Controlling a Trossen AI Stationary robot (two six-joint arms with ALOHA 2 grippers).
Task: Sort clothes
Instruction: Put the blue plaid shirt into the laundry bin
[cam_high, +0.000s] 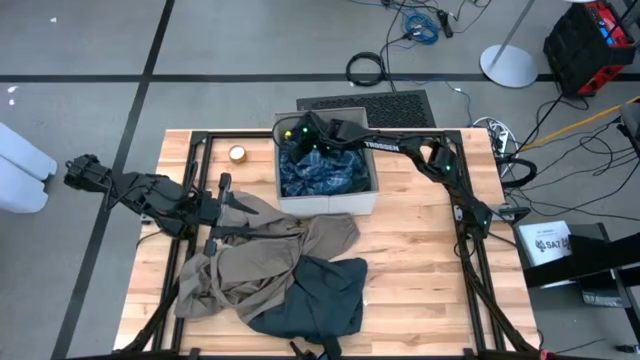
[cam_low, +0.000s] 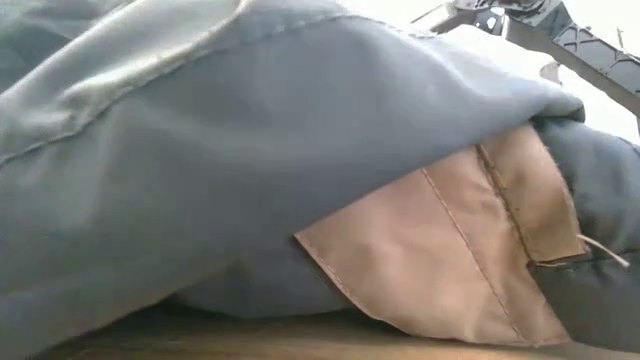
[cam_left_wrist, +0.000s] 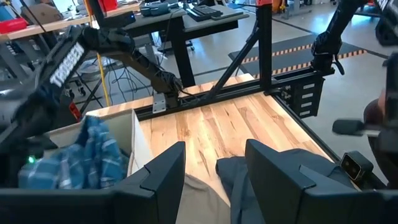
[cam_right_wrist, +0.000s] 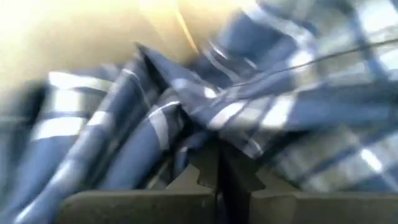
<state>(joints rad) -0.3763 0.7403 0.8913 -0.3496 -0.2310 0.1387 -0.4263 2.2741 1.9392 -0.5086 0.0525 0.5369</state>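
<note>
Our right gripper (cam_right_wrist: 217, 171) has its jaws pressed together, down inside the beige fabric box (cam_high: 368, 203) against the blue plaid shirt (cam_high: 325, 172) that fills it; we cannot tell whether any cloth is pinched between them. Our left gripper (cam_left_wrist: 214, 180) has its jaws apart and empty, above the tan-brown garment (cam_high: 245, 260) on the wooden table (cam_high: 420, 270). The dark slate garment (cam_high: 315, 295) lies overlapping the tan one, at the table's front edge.
</note>
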